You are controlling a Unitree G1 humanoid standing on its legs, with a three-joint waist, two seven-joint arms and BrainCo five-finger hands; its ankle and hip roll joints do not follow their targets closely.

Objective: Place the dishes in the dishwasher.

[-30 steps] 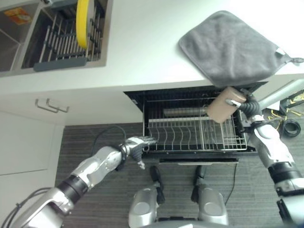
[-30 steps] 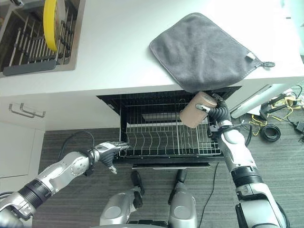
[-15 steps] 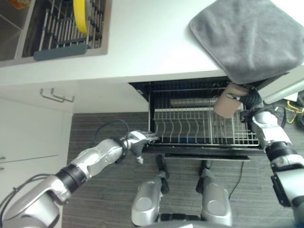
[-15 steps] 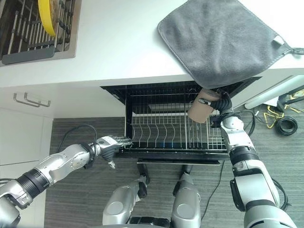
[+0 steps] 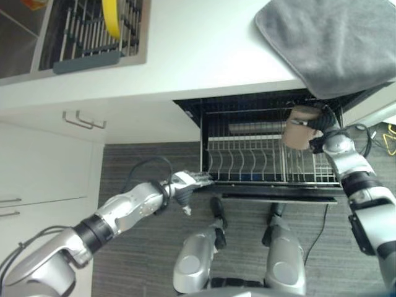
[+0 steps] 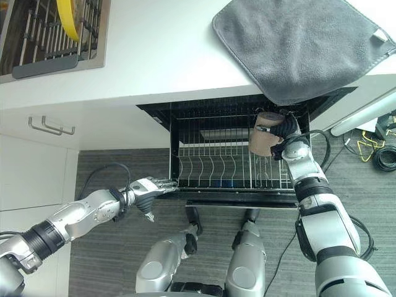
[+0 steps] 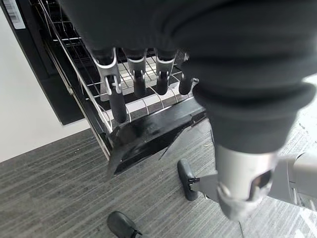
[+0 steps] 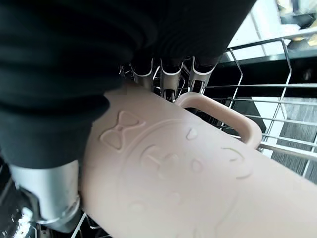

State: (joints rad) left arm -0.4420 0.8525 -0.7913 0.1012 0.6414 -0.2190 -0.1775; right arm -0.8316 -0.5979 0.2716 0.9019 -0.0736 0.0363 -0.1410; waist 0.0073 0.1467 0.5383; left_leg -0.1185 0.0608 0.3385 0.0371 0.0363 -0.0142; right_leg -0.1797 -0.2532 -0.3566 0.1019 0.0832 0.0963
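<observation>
Beige mug (image 6: 265,134) clenched in right hand (image 6: 288,131), held above the right side of the dishwasher rack (image 6: 229,167). Left hand (image 6: 148,188), fingers relaxed, rests on the rack's near-left corner. Risk: mug handle snags rack wires or mug tips over if released too high.

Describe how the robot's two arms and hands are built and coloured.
Both arms are silver-grey shells broken by black bands at the joints. The left hand and the right hand each have a dark ribbed cover over the base of the thumb, with silver fingers that end in dark tips.
</observation>
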